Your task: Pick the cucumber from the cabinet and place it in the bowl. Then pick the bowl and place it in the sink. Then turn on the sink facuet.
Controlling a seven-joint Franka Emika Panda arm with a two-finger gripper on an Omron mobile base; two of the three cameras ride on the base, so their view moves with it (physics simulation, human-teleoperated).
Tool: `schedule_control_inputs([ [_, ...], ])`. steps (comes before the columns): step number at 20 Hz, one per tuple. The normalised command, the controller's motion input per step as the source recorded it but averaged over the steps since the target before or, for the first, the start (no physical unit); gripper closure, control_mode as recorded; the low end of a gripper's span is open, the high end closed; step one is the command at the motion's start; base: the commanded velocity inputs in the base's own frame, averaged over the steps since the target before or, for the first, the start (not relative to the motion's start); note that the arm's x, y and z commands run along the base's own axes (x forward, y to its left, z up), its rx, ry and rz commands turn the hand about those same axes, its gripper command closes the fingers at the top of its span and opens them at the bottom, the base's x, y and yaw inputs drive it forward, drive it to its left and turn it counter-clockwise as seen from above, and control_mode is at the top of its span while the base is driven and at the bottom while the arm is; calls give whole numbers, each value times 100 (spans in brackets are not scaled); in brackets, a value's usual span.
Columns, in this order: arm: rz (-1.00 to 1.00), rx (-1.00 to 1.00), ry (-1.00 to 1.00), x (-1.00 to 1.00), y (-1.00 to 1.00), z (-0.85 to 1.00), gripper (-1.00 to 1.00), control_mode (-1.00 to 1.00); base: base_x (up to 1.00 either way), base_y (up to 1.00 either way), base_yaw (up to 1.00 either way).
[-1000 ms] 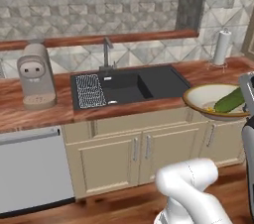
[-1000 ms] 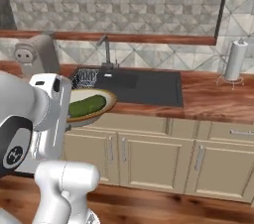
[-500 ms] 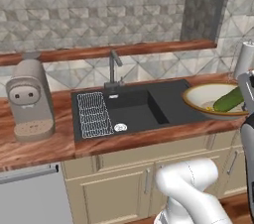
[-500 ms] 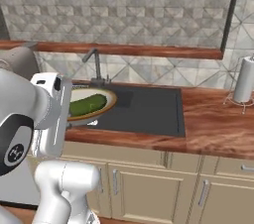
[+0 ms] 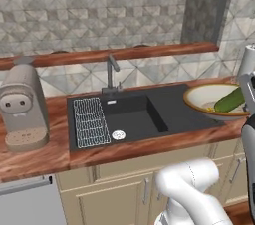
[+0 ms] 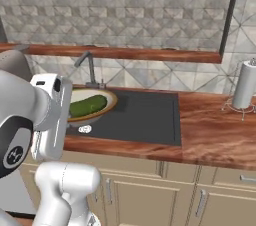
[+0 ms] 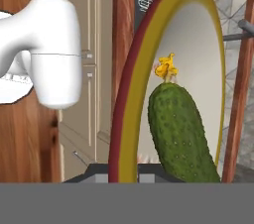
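My gripper (image 7: 124, 171) is shut on the olive-yellow rim of the cream bowl (image 5: 211, 100), which it holds up in the air. The dark green cucumber (image 5: 230, 100) lies inside the bowl (image 6: 95, 112), and the hand view shows the cucumber (image 7: 181, 131) against the bowl's inner wall (image 7: 198, 49). The bowl hangs in front of the black sink (image 5: 144, 114), whose silver drain (image 5: 118, 135) shows at the basin's front. The dark grey sink faucet (image 5: 110, 72) stands behind the basin. The cabinet is out of view.
A beige coffee machine (image 5: 22, 107) stands on the wooden counter (image 5: 35, 157) left of the sink. A wire grid (image 5: 90, 122) covers the sink's left part. A paper towel holder (image 6: 245, 87) stands on the counter at the right. Beige cupboard doors (image 6: 150, 195) run below.
The whole picture has shifted and the sink has grown larger, so the base has driven closer. The bowl with the cucumber stays in my shut gripper.
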Motion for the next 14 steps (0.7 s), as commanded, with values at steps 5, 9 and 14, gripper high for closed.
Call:
schedule_control_inputs([
  [5, 0, 0, 0, 0, 0, 0, 100, 100, 32, -34, 0],
  [9, 0, 0, 0, 0, 0, 0, 100, 100, 59, -14, 0],
  [14, 0, 0, 0, 0, 0, 0, 100, 100, 62, -11, 0],
])
